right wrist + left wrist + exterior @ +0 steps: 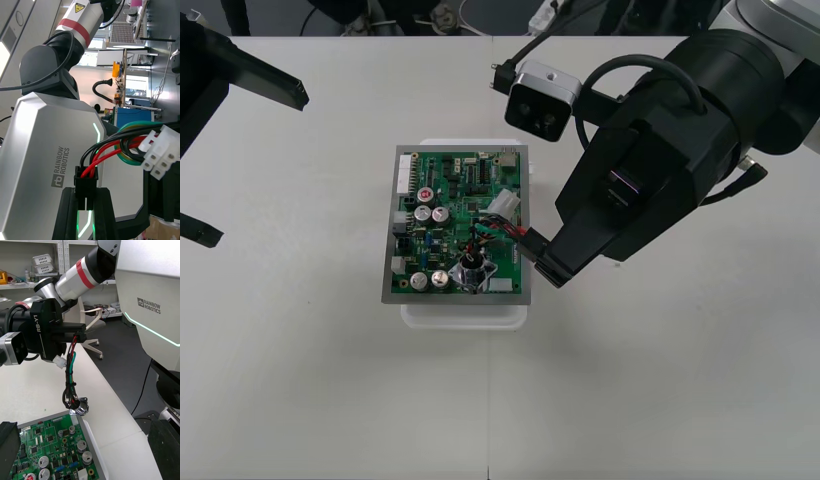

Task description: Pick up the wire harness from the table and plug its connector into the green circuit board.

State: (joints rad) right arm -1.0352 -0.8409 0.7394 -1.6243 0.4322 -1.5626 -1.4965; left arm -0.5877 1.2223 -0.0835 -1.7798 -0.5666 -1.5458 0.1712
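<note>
While the right arm's jaws pinch the small black plug point(85, 183) of the red-black-green wire harness point(70, 369) above the right edge of the green circuit board point(448, 178) — wires dangling, round metal socket point(470, 268) lowest — the left arm's jaws stand spread wide, well left of it.

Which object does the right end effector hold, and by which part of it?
The right end effector holds the wire harness by its small black plug. The wires and the metal socket hang below it, over the green board.
</note>
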